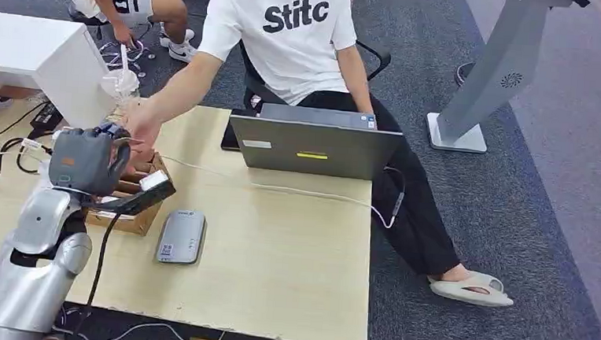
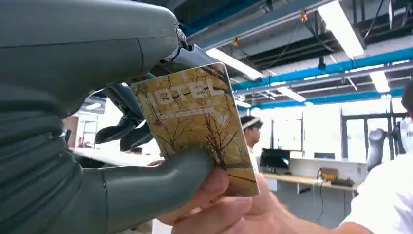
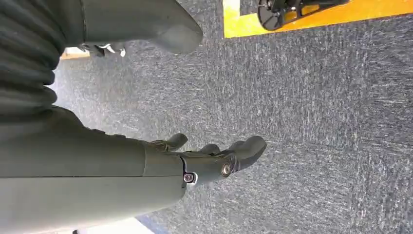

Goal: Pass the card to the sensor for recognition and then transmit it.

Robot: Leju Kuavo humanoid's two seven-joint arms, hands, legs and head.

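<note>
Head view, near to far: left hand (image 1: 87,159) raised over the table's (image 1: 292,256) left part, at about 9 o'clock in the frame, its grey back facing the camera. Left wrist view shows that hand pinching a card (image 2: 195,124) between the thick thumb and the darker fingers (image 2: 122,129). Card is tan and brown with bare-tree artwork; the word "HOTEL" is printed across the end nearest the fingers, and the smaller line under it is too small to read. A person's hand (image 2: 219,207) touches the card's far edge from the other side, so both hold it at once.

Just beside the left hand, at 3 o'clock from it, sits an open cardboard box (image 1: 134,199) with dividers; its contents are hidden by the hand and the camera on the wrist. At 4 o'clock from the box a flat grey sensor (image 1: 181,237) lies on the table, with a small label at its near end, unreadable.

Farther back, at 12 o'clock, an open grey laptop (image 1: 315,143) shows its lid back with a yellow sticker and a white one, text illegible. A white cable (image 1: 312,193) runs across the table in front of it. Behind it sits the person (image 1: 298,36) in a white T-shirt reading "Stitc", arm stretched to the card.

Right wrist view: right hand (image 3: 209,158) hangs over blue-grey carpet (image 3: 316,122), fingers apart and loosely extended, holding nothing.
</note>
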